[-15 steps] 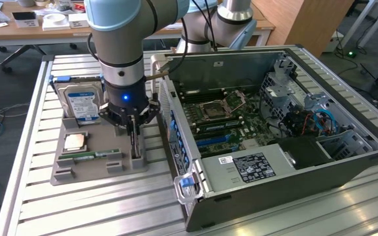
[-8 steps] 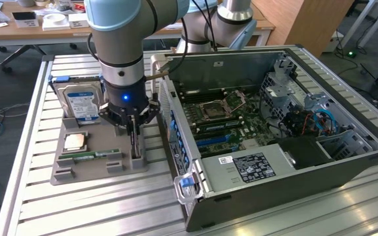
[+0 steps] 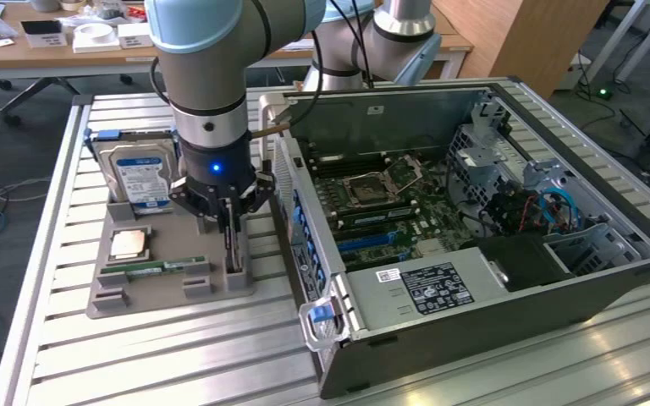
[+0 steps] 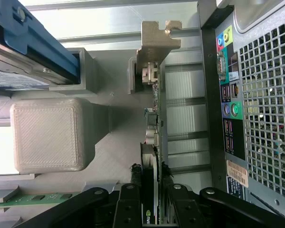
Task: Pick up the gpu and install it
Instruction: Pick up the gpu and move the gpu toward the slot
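End effector (image 4: pixel 150 168) grips the upright gpu (image 4: pixel 155 111) edgewise.

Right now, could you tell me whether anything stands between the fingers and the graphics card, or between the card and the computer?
Nothing separates them: the fingers clamp the graphics card, standing on edge in its gray holder. Between card and motherboard rises the computer case's port-side wall; the case is open above.

gpu (image 4: pixel 152 57) upright in tray (image 3: pixel 156 292), hard drive (image 3: pixel 142 178) too, case (image 3: pixel 472 321) just beside
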{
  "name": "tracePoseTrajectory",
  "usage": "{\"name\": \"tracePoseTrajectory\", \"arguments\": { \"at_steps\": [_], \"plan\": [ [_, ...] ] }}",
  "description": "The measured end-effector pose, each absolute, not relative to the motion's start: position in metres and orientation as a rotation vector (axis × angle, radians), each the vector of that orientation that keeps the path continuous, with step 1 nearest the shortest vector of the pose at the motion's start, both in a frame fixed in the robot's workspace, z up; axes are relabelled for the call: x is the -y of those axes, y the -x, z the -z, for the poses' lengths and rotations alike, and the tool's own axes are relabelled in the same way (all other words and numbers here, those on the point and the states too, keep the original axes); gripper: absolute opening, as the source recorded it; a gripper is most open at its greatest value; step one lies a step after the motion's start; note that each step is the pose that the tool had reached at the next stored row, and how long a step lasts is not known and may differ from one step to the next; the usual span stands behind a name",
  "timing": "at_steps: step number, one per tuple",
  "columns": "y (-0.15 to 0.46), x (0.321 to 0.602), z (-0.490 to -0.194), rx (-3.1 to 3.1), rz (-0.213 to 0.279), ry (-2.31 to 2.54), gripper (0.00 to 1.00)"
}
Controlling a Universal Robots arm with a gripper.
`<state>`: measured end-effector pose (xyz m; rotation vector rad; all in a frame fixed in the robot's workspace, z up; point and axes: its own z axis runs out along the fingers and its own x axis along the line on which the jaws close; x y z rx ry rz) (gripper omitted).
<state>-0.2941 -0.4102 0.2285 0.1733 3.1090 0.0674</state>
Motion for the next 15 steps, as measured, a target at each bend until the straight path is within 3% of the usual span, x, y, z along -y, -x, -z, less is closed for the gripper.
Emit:
{"name": "tracePoseTrajectory", "arguments": {
  "at_steps": [15],
  "plan": [
    [0.2941, 0.4102, -0.2284, -3.114, -0.069, -0.094, 0.26]
  ]
}}
